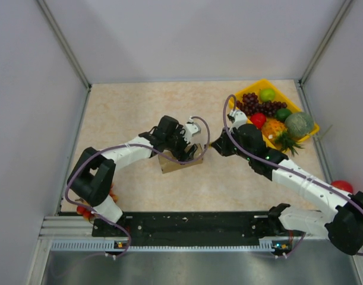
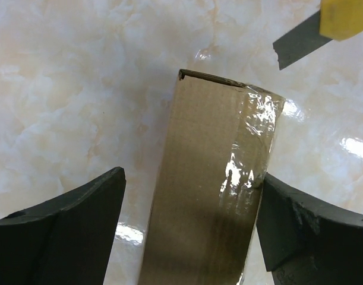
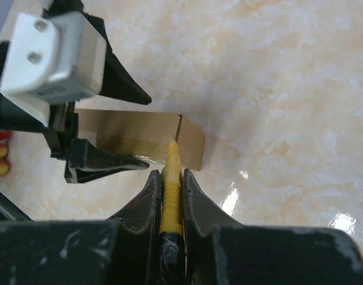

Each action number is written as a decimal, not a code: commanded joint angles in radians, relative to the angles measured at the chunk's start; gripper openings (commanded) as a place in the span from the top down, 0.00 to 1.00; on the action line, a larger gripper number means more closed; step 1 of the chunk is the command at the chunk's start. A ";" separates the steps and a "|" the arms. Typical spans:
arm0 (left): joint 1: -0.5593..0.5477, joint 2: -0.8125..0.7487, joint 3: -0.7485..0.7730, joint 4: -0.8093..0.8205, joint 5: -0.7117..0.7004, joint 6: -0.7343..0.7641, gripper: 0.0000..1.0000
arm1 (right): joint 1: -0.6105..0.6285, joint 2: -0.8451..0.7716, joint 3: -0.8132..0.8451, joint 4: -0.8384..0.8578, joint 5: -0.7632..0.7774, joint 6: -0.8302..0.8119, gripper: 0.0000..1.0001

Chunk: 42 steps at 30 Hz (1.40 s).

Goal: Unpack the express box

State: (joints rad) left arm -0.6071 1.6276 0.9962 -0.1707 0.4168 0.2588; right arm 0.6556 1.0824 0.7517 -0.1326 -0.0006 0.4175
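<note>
fruit tray (image 1: 259, 84) blocking far-right corner

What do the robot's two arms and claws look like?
Both arms have white tube segments and chunky black joints, with a thin purple cable looping alongside. The left gripper has wide, curved matte black fingers. The right gripper has scuffed black fingers. A white block with two screws sits on the left wrist.

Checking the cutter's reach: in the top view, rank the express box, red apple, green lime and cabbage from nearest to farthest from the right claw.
1. express box, left of the right claw
2. red apple, tray's near-left
3. green lime, tray's far side
4. cabbage, tray's right end; nearly level with the lime.
</note>
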 commanded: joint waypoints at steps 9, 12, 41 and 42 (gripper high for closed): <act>-0.023 0.028 0.048 0.010 -0.072 0.097 0.29 | -0.013 0.100 0.110 0.071 0.039 0.006 1.00; -0.023 0.028 0.050 0.007 -0.064 0.105 0.30 | -0.011 0.119 0.117 0.073 0.040 0.004 1.00; -0.023 0.057 0.064 0.004 0.002 0.083 0.35 | -0.020 0.241 0.166 0.125 0.004 -0.036 1.00; -0.022 0.058 0.064 0.005 0.002 0.083 0.35 | -0.020 0.241 0.164 0.125 0.005 -0.037 1.00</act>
State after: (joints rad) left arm -0.6273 1.6787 1.0264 -0.1852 0.3885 0.3389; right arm 0.6464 1.3174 0.8661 -0.0448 0.0086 0.4023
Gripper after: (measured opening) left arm 0.654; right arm 0.085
